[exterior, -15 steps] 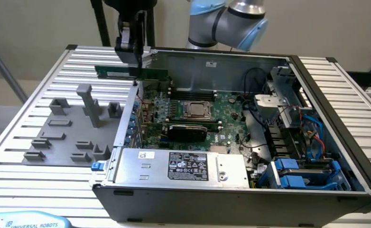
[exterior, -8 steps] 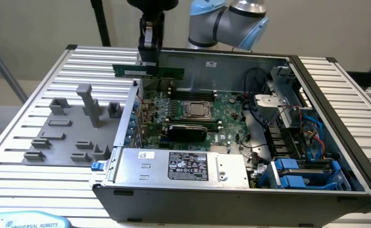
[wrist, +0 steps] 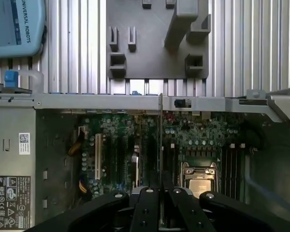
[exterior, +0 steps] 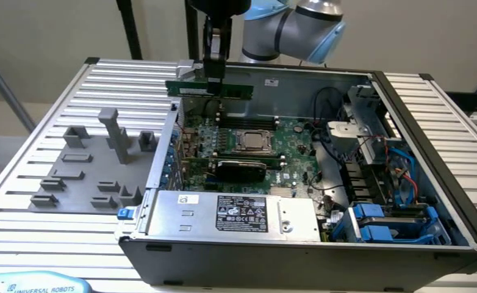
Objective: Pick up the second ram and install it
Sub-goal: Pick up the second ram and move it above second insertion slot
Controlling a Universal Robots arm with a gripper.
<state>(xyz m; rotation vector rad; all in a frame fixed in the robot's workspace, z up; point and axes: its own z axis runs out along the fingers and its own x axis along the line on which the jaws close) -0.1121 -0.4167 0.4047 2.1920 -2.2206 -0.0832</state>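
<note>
Gripping the second ram [exterior: 236, 90], the claw [exterior: 215, 84] hangs above the open computer case [exterior: 304, 259] holding the motherboard [exterior: 291, 131].

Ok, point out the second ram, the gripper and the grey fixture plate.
second ram [exterior: 236, 90]: exterior view, green board beside the fingers.
gripper [exterior: 214, 86]: exterior view, between the fingertips, shut on the ram.
grey fixture plate [exterior: 92, 170]: exterior view, bare flat base.

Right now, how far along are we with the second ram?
Done: the second ram is picked up, clear of the grey fixture and clamped in the tool. In hand: it hangs level above the open case, over the far part of the motherboard. Left: it is not yet seated in any slot.
</note>
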